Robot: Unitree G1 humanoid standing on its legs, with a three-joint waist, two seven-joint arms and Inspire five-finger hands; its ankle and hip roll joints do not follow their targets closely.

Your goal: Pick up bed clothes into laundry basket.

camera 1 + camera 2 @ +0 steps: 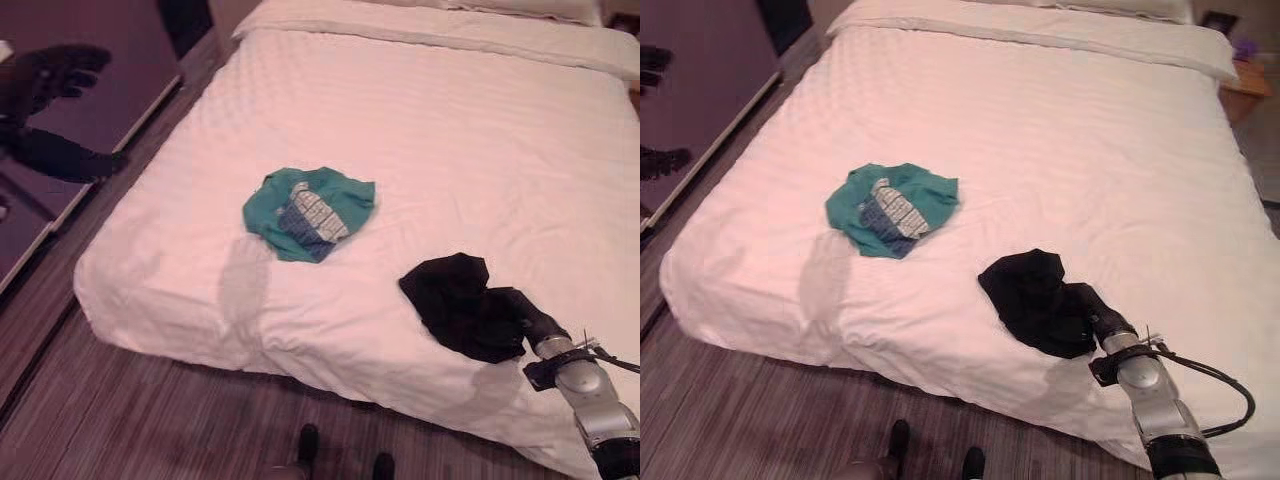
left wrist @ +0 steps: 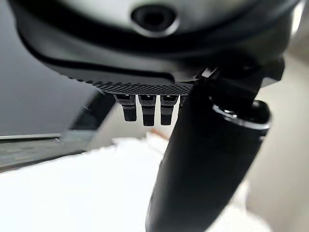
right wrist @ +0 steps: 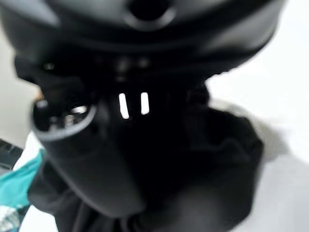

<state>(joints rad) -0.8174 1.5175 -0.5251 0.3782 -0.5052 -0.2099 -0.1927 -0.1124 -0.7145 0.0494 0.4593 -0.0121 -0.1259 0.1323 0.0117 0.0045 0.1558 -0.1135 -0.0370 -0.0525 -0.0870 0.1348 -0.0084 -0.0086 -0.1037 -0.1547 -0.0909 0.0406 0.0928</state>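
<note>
Silver-grey jointed right arm [image 1: 1155, 400], dark right hand [image 1: 1095, 315], dark left hand [image 2: 145, 111] with ridged fingertips

Bedroom, likely hotel: large bed [image 1: 420, 130] under white striped duvet, pillows [image 1: 520, 8] at head, wood-look floor [image 1: 120, 420].

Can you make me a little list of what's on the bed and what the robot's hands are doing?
bed: white bed with a smooth cover
green clothes: crumpled teal garment lying near the middle of the bed
black clothes: dark bundle near the bed's front edge
right hand: right hand is at the black clothes, fingers hidden in the dark cloth
left hand: left hand is off to the side of the bed, fingers straight, holding nothing
basket: none to be seen
</note>
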